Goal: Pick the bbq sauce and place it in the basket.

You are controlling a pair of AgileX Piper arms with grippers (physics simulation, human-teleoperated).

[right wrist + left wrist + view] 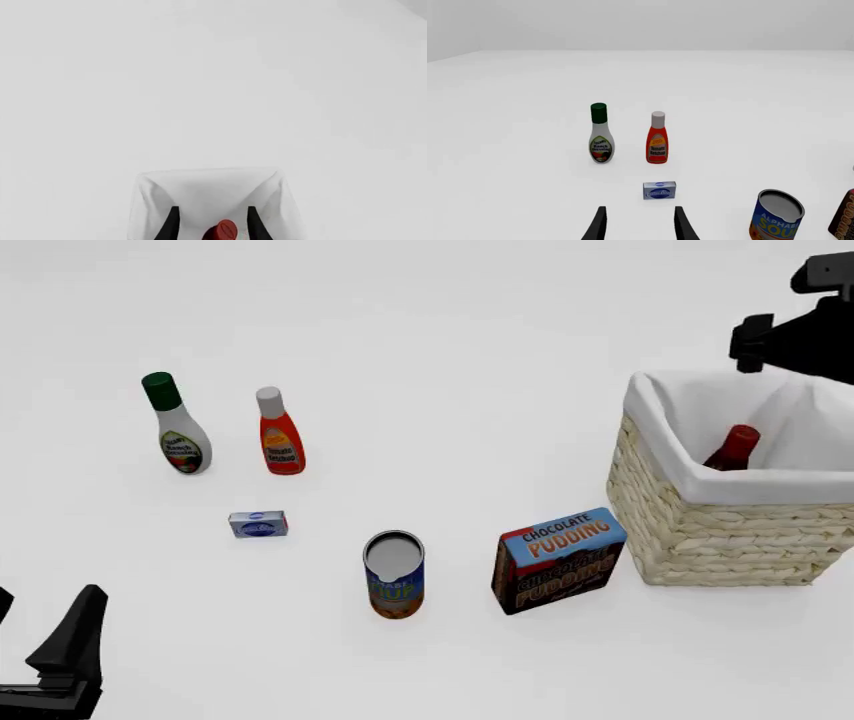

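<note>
The bbq sauce (733, 448), a dark red-brown bottle with a red cap, leans inside the wicker basket (694, 530) at the right of the front view. Only its upper part shows above the white cloth lining. My right gripper (213, 209) hovers open above the basket (207, 185), apart from the bottle, whose red cap (224, 231) shows below the gap between the fingers. The right arm (801, 335) hangs behind the basket's far rim. My left gripper (40, 625) is open and holds nothing, low at the near left corner of the table.
A green-capped ranch bottle (178, 425) and a white-capped ketchup bottle (279, 432) stand at the far left. Nearer lie a small blue box (256, 524), an open soup can (394, 575) and a chocolate pudding box (558, 560) close to the basket.
</note>
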